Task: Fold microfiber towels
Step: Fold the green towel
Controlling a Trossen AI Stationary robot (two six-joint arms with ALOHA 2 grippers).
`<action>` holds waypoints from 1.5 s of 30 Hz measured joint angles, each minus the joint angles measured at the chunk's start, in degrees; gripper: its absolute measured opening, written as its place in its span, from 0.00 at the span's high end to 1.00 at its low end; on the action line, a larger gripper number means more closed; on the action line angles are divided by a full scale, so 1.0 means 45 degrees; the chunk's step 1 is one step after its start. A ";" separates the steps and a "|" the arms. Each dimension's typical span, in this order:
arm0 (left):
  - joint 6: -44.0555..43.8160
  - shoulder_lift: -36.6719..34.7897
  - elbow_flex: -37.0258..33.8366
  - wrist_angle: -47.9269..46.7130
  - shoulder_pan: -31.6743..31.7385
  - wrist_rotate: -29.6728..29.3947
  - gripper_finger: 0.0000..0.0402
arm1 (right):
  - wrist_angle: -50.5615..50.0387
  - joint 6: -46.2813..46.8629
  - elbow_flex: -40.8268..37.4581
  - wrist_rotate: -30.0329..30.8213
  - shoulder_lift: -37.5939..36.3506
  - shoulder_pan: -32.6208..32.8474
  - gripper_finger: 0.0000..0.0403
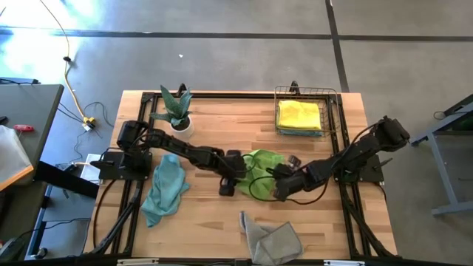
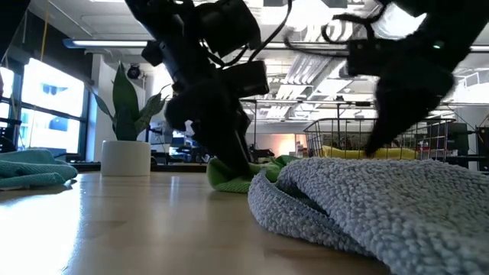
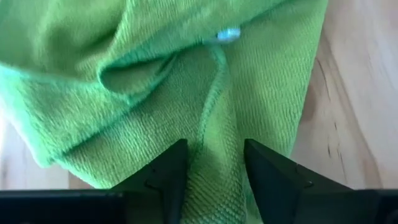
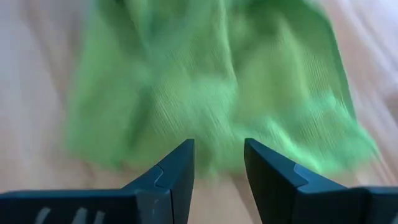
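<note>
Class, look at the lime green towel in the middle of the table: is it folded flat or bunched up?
Bunched up. The lime green towel lies in a crumpled heap with loose creases, its edges uneven, between both claws.

— What is hard to read here?
— In the right wrist view the lime green towel (image 4: 211,93) is smeared soft, so its folds and edges cannot be told.
— And from above?
— Both arms cover much of it, and the grey towel (image 1: 270,240) runs off the picture's lower edge.
— The basket (image 1: 338,111)?
— A yellow towel (image 1: 298,114) lies on top; what sits under it is mostly hidden.
— The low view?
— The grey towel fills the foreground and is cut at the right edge; the teal towel (image 2: 30,166) is cut at the left.
</note>
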 joint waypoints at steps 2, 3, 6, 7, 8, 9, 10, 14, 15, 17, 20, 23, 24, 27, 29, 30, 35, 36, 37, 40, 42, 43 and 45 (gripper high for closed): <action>-0.0380 0.0000 0.0000 -0.0159 -0.0087 -0.0136 0.70 | 0.1956 -0.0916 -0.0347 0.0493 -0.0009 -0.0177 0.67; -0.0545 0.0000 0.0000 -0.0159 -0.0127 -0.0303 0.73 | 0.2794 -0.1300 -0.0520 0.0763 -0.0009 -0.0304 0.67; -0.0916 0.0000 0.0000 -0.0134 -0.0253 -0.0781 0.84 | 0.4671 -0.1892 -0.0900 0.1323 -0.0009 -0.0780 0.67; -0.1135 0.0000 0.0000 -0.0107 -0.0289 -0.0865 0.88 | 0.5053 -0.1911 -0.0988 0.1451 -0.0009 -0.0945 0.67; -0.1414 0.0000 0.0000 -0.0100 -0.0334 -0.0916 0.91 | 0.5429 -0.1893 -0.1078 0.1489 -0.0009 -0.1124 0.67; -0.1725 0.0000 0.0000 -0.0100 -0.0385 -0.0924 0.95 | 0.5654 -0.1766 -0.1136 0.1463 -0.0009 -0.1315 0.67; -0.1999 0.0000 0.0000 -0.0105 -0.0446 -0.0929 0.97 | 0.5819 -0.1551 -0.1186 0.1387 -0.0009 -0.1500 0.67; -0.2574 0.0000 0.0000 0.0108 -0.0821 -0.1098 0.97 | 0.6054 -0.0566 -0.1213 0.1186 -0.0009 -0.2147 0.67; -0.2677 0.0000 0.0000 0.0181 -0.0924 -0.1197 0.97 | 0.6087 -0.0326 -0.1213 0.1180 -0.0009 -0.2295 0.67; -0.2785 0.0000 0.0000 0.0242 -0.1113 -0.1351 0.97 | 0.6113 -0.0005 -0.1213 0.0910 -0.0009 -0.2565 0.67; -0.2790 0.0000 0.0000 0.0244 -0.1360 -0.1618 0.98 | 0.6202 -0.0118 -0.1213 -0.0272 -0.0009 -0.2958 0.67; -0.2790 -0.0011 0.0000 0.0254 -0.1617 -0.2210 0.99 | 0.6705 -0.0586 -0.1213 -0.1667 -0.0009 -0.3256 0.67; -0.2794 -0.0045 0.0000 0.0212 -0.1710 -0.2379 0.99 | 0.6929 -0.0891 -0.1213 -0.2050 -0.0009 -0.3310 0.67; -0.2790 -0.0186 0.0000 0.0169 -0.2009 -0.2957 0.99 | 0.7293 -0.2247 -0.1213 -0.2658 -0.0009 -0.3385 0.67; -0.2797 -0.0242 0.0000 0.0092 -0.2203 -0.3451 0.99 | 0.7292 -0.3021 -0.1213 -0.2686 -0.0008 -0.3384 0.67; -0.2844 -0.0302 0.0000 0.0079 -0.2303 -0.3688 0.99 | 0.7305 -0.3241 -0.1213 -0.2690 -0.0007 -0.3380 0.67; -0.2924 -0.0442 0.0005 0.0089 -0.2664 -0.4728 0.99 | 0.7717 -0.3803 -0.1213 -0.3008 0.0251 -0.3380 0.67; -0.2963 -0.0442 0.0005 0.0095 -0.2705 -0.4795 0.99 | 0.7990 -0.3804 -0.1213 -0.3149 0.0391 -0.3380 0.67; -0.3028 -0.0442 0.0005 0.0123 -0.2724 -0.4819 0.99 | 0.8153 -0.3817 -0.1213 -0.3253 0.0527 -0.3378 0.66; -0.3228 -0.0437 0.0005 0.0006 -0.2724 -0.4814 0.99 | 0.8508 -0.4371 -0.1156 -0.3569 0.0904 -0.3314 0.63; -0.3270 -0.0437 0.0005 -0.0012 -0.2724 -0.4813 0.99 | 0.8500 -0.4572 -0.1012 -0.3807 0.1094 -0.3269 0.58; -0.3292 -0.0437 0.0005 -0.0018 -0.2719 -0.4799 0.99 | 0.8519 -0.4754 -0.0906 -0.3829 0.1185 -0.3264 0.55; -0.3418 -0.0437 0.0005 -0.0035 -0.2714 -0.4690 0.99 | 0.8530 -0.4893 -0.0781 -0.3827 0.1320 -0.3250 0.50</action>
